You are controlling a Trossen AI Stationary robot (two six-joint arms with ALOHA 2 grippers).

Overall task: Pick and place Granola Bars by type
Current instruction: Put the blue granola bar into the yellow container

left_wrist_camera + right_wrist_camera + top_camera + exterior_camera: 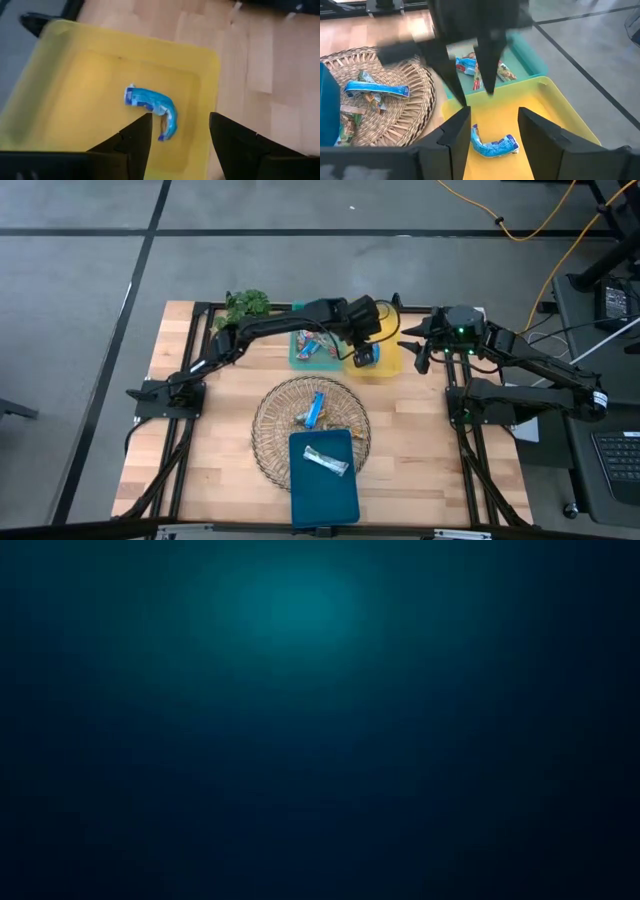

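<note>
A bent blue granola bar (151,106) lies flat on the floor of the yellow tray (65,95); it also shows in the right wrist view (493,145). My left gripper (180,129) hangs part open well above the bar without touching it, over the yellow tray (385,363) in the high view. My right gripper (494,125) is part open and waits at the tray's right side (422,358). Several bars lie in the green tray (313,347). Another blue bar (317,410) rests in the wicker basket, and a silvery bar (326,461) lies on the dark blue tray.
The round wicker basket (275,430) sits mid-table, with more bars inside (376,90). The dark blue tray (325,495) overlaps its near side. A green plant (246,306) stands at the far left corner. Bare wood lies left and right of the basket. The low view is dark.
</note>
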